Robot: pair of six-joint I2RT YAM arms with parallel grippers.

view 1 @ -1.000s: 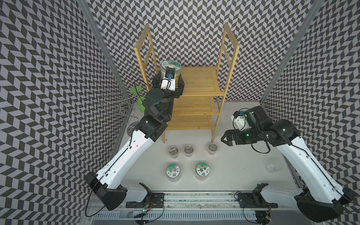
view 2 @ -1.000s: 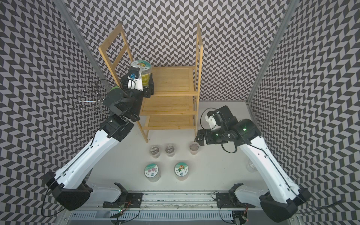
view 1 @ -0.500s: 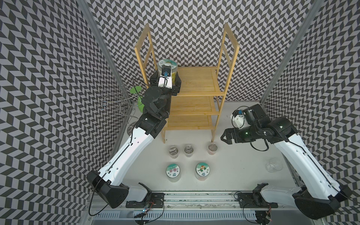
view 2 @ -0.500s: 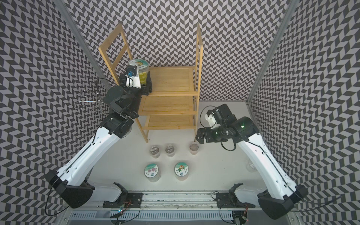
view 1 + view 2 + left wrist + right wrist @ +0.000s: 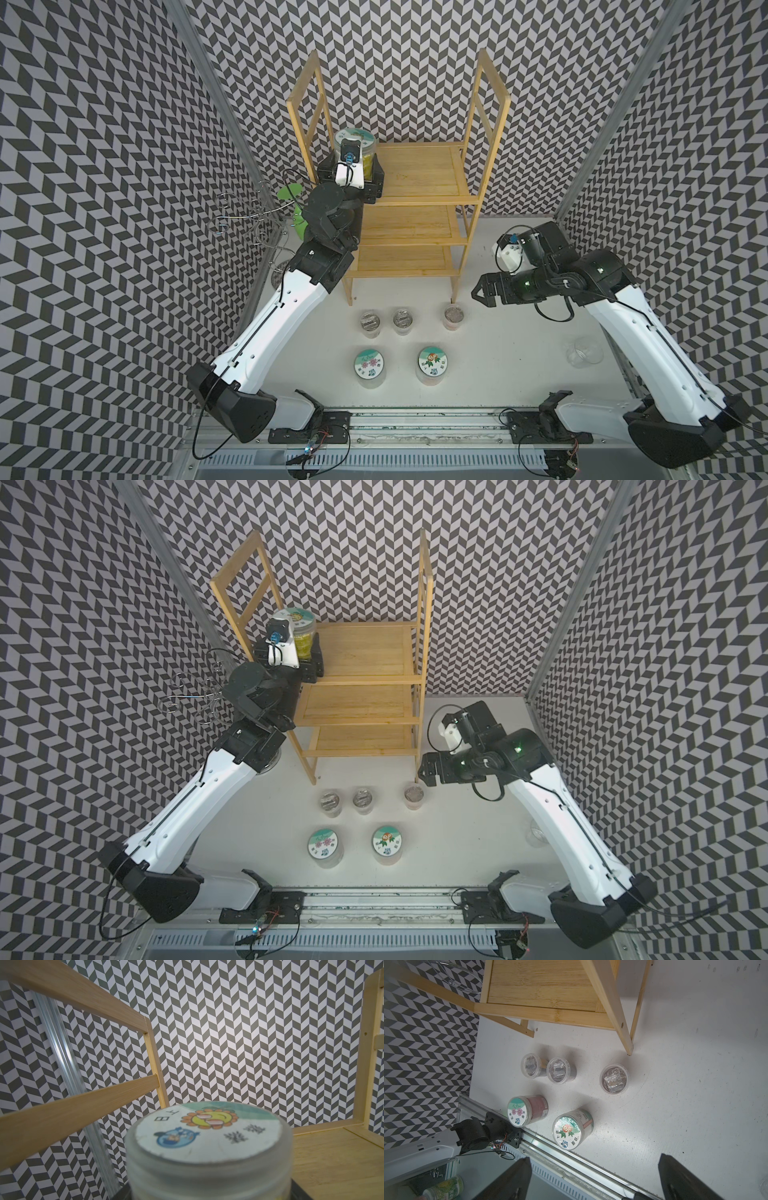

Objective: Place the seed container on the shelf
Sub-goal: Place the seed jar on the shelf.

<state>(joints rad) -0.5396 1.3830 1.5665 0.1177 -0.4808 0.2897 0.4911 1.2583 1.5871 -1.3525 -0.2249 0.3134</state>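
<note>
Seed jar [image 5: 355,139]: upright at shelf [image 5: 419,174] top tier, left rear corner. Left hand [image 5: 353,174]: jaws flank it; gripping or loose, cannot tell. Right hand [image 5: 480,291]: spread wide, empty, above surface [image 5: 498,353].

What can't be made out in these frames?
- Base of the seed container, and whether it rests on the shelf top tier: in both top views the left gripper and its camera cover it; the left wrist view's bottom edge cuts it off.
- Grip: jaws flank the container, but contact is hidden in every view.
- Small print on the lid: blurred in the left wrist view.
- Contents of the small tubs: too small in the top views, glare in the right wrist view.
</note>
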